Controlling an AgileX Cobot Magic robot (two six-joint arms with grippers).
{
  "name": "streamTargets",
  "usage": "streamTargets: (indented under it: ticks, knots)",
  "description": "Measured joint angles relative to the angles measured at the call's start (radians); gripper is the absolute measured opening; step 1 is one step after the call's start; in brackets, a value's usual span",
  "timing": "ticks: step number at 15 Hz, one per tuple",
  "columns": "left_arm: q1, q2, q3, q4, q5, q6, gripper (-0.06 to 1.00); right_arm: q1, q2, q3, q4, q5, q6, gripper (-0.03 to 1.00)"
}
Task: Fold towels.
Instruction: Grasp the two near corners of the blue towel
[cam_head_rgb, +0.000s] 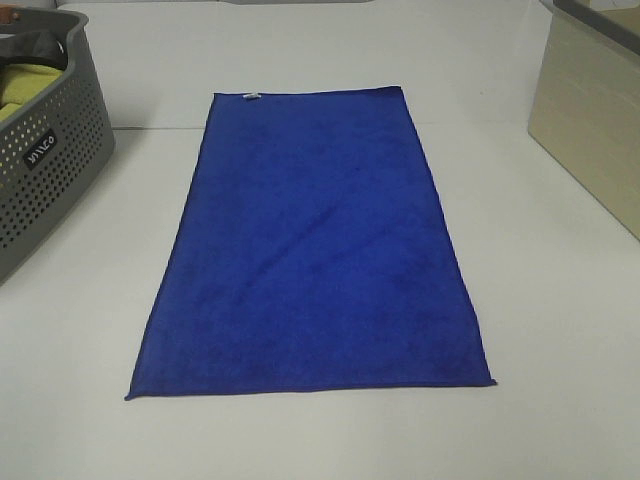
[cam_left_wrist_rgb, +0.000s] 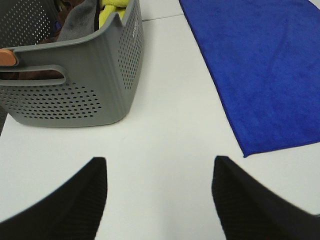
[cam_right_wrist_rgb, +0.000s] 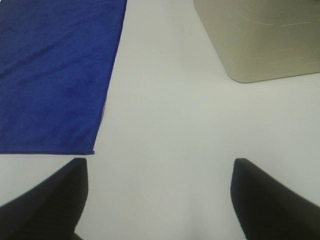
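A royal-blue towel (cam_head_rgb: 315, 250) lies flat and unfolded in the middle of the white table, its long side running away from me, with a small white tag (cam_head_rgb: 250, 97) on its far edge. No arm shows in the high view. In the left wrist view my left gripper (cam_left_wrist_rgb: 159, 192) stands open over bare table, and the towel's near left corner (cam_left_wrist_rgb: 246, 154) lies just ahead of it. My right gripper (cam_right_wrist_rgb: 160, 192) is also open and empty, with the towel's near right corner (cam_right_wrist_rgb: 91, 151) ahead of it to the left.
A grey perforated basket (cam_head_rgb: 45, 170) holding a yellow-green cloth (cam_left_wrist_rgb: 112, 12) and grey fabric stands at the left. A beige box (cam_head_rgb: 590, 110) stands at the right. The white tabletop (cam_head_rgb: 560, 330) surrounds the towel.
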Motion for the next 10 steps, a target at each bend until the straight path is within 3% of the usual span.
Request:
streamTargets:
  ticks: [10]
  knots:
    - [0.000,0.000,0.000,0.000,0.000,0.000,0.59,0.000,0.000,0.000,0.001,0.000,0.000,0.75]
